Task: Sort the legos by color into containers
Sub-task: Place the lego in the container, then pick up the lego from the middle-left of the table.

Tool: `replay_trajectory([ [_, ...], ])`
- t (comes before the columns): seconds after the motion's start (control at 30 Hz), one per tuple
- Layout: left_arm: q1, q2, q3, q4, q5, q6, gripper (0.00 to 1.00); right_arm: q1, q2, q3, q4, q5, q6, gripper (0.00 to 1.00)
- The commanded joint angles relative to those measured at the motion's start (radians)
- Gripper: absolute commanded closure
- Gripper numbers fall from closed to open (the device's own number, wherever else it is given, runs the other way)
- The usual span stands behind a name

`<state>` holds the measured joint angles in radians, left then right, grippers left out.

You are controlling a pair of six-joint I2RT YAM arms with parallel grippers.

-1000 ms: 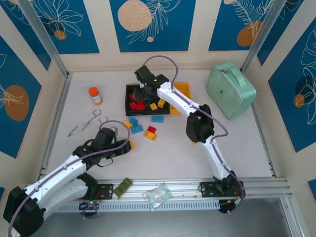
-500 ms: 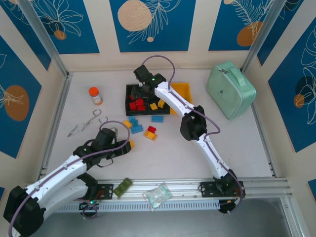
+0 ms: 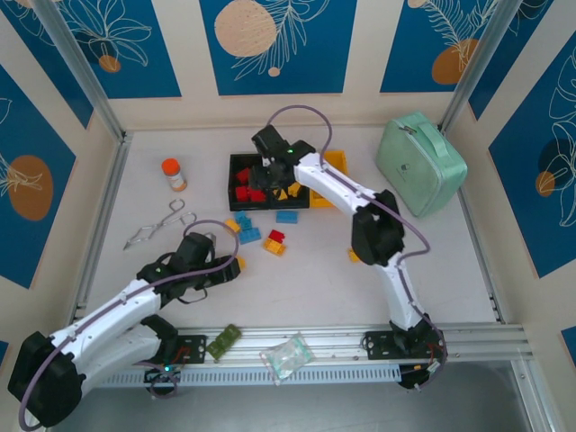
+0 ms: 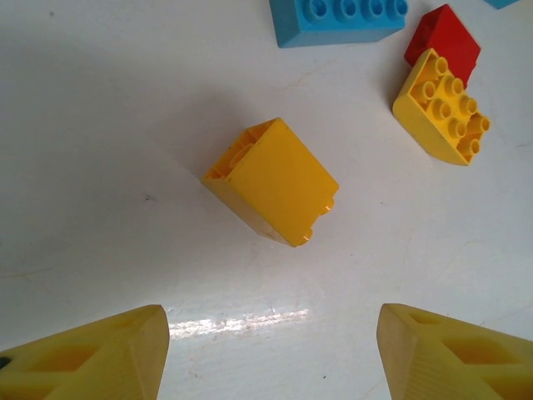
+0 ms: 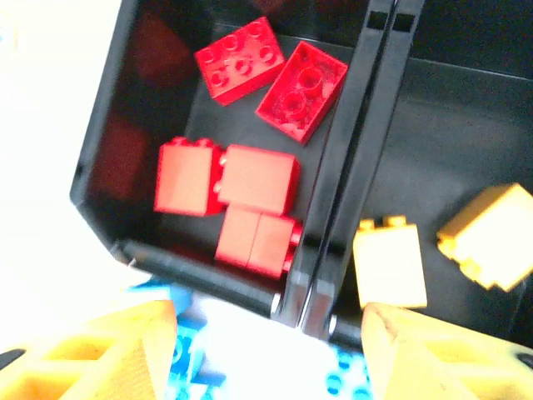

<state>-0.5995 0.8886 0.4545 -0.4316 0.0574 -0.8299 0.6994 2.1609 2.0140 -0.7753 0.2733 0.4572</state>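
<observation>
At the left of the top view a bottle (image 3: 174, 174) stands upright on the surface (image 3: 306, 288), with tongs (image 3: 157, 225) lying below it. Lower left, the left pincer (image 3: 227, 267) hangs low over the surface. In the left wrist view its fingers (image 4: 92, 354) stand apart with nothing between them. A yellow brick (image 4: 271, 181) lies on its side at the centre of that frame, above the gap and touching neither finger. In the upper right of that frame lie a blue brick (image 4: 337, 18), a red brick (image 4: 443, 37) and a yellow wedge (image 4: 441, 106); the red brick and the wedge are just beside each other.

In the middle of the top view, loose bricks (image 3: 287, 216) in blue, yellow and red lie scattered on the surface below the bins. The left black bin (image 3: 231, 180) holds red bricks (image 5: 258, 179); the right wrist view shows five of them. The second black bin (image 5: 441, 117) touches it on the right and holds two yellow bricks (image 5: 389, 262).

The right pincer (image 3: 267, 177) hangs over these two bins, above their meeting walls. Its fingers (image 5: 100, 354) are apart and hold nothing. The yellow bin (image 3: 335, 162) sits further right, partly hidden by the arm. A mint case (image 3: 420, 162) lies at the far right.
</observation>
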Motion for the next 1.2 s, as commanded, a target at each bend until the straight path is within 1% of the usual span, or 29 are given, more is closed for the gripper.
replay_trajectory([
  [0.0, 0.005, 0.031, 0.041, -0.013, -0.008, 0.008, 0.33, 0.006, -0.177, -0.174, 0.137, -0.041, 0.026, 0.39],
  [0.23, 0.0, 0.14, 0.082, 0.004, -0.009, -0.044, 0.33, 0.013, -0.421, -0.542, 0.222, -0.069, 0.082, 0.39],
  [0.3, -0.005, 0.172, 0.104, -0.003, -0.031, -0.067, 0.33, 0.019, -0.487, -0.641, 0.241, -0.071, 0.101, 0.39],
  [0.5, -0.022, 0.26, 0.177, -0.031, -0.101, -0.141, 0.29, 0.031, -0.63, -0.859, 0.259, -0.063, 0.166, 0.39],
  [0.57, -0.023, 0.296, 0.199, -0.032, -0.11, -0.17, 0.28, 0.03, -0.664, -0.917, 0.27, -0.062, 0.186, 0.39],
  [0.6, -0.026, 0.318, 0.212, -0.038, -0.113, -0.191, 0.26, 0.029, -0.679, -0.94, 0.271, -0.06, 0.197, 0.39],
  [0.7, -0.039, 0.384, 0.252, -0.052, -0.137, -0.232, 0.25, 0.026, -0.706, -0.989, 0.275, -0.064, 0.217, 0.39],
  [0.93, -0.059, 0.544, 0.357, -0.13, -0.196, -0.286, 0.24, 0.025, -0.753, -1.038, 0.289, -0.059, 0.234, 0.39],
  [1.03, -0.062, 0.6, 0.377, -0.135, -0.186, -0.291, 0.29, 0.024, -0.769, -1.053, 0.296, -0.057, 0.238, 0.39],
  [1.13, -0.066, 0.625, 0.374, -0.125, -0.177, -0.29, 0.41, 0.025, -0.778, -1.068, 0.297, -0.059, 0.247, 0.39],
  [1.17, -0.065, 0.625, 0.37, -0.12, -0.176, -0.288, 0.47, 0.025, -0.78, -1.073, 0.3, -0.059, 0.25, 0.39],
])
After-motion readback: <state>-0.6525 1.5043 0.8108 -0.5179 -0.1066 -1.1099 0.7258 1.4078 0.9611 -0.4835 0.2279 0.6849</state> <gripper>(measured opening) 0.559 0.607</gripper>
